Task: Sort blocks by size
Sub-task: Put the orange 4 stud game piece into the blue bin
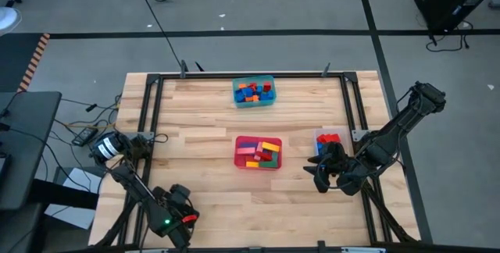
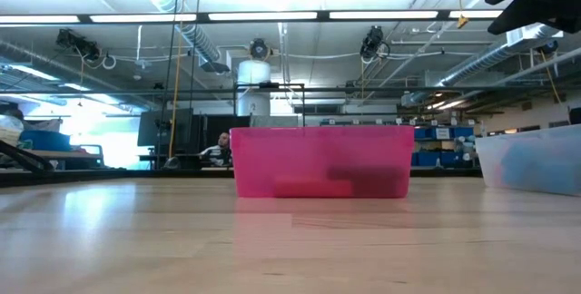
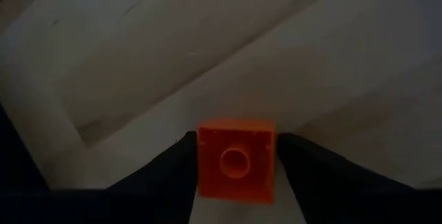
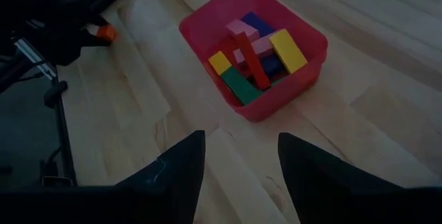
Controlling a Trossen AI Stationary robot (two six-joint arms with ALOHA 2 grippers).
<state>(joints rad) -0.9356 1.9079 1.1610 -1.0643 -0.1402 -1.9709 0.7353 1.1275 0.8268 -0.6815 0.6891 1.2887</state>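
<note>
The red tub (image 1: pixel 258 152) is sitting mid-table and is holding the longest blocks (image 4: pixel 257 54): yellow, green, red, pink and blue bars lying piled together, which the right wrist view is showing plainly while the low view is giving only a pink wall with a dim bar behind it. The teal tub (image 1: pixel 254 91) at the far edge is carrying smaller blue, red and orange bricks, and the clear tub (image 1: pixel 329 143) at the right is holding red and blue ones. The right gripper (image 1: pixel 323 176) is hovering near the clear tub, its fingers standing apart and holding nothing. The left gripper (image 3: pixel 236 169) is sitting off the table's near left corner, its fingers closing around a small orange brick (image 3: pixel 235 159), square with one round stud.
</note>
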